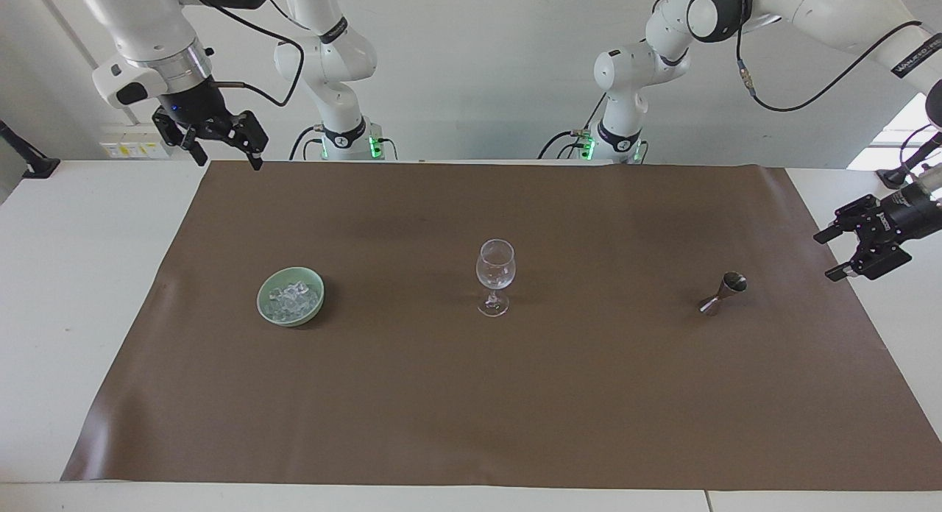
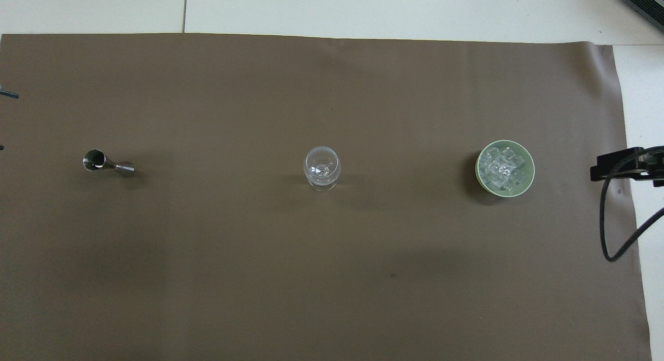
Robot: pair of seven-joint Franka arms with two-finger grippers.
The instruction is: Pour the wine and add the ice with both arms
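Observation:
An empty clear wine glass point(image 1: 495, 273) point(image 2: 322, 168) stands upright in the middle of the brown mat. The ice point(image 1: 293, 300) point(image 2: 503, 166) lies in a pale green bowl point(image 1: 265, 306) point(image 2: 480, 169) toward the right arm's end. A steel jigger point(image 1: 723, 293) point(image 2: 106, 164) stands toward the left arm's end. No wine shows, and I cannot tell whether the jigger holds any. My left gripper point(image 1: 828, 255) hangs open over the mat's edge beside the jigger, clear of it. My right gripper point(image 1: 227, 159) waits open, high over the mat's side edge.
The brown mat point(image 1: 471, 409) covers most of the white table point(image 1: 73, 276). A black cable point(image 2: 617, 236) loops down from the right arm. A dark device point(image 2: 646, 0) sits at the table's corner farthest from the robots.

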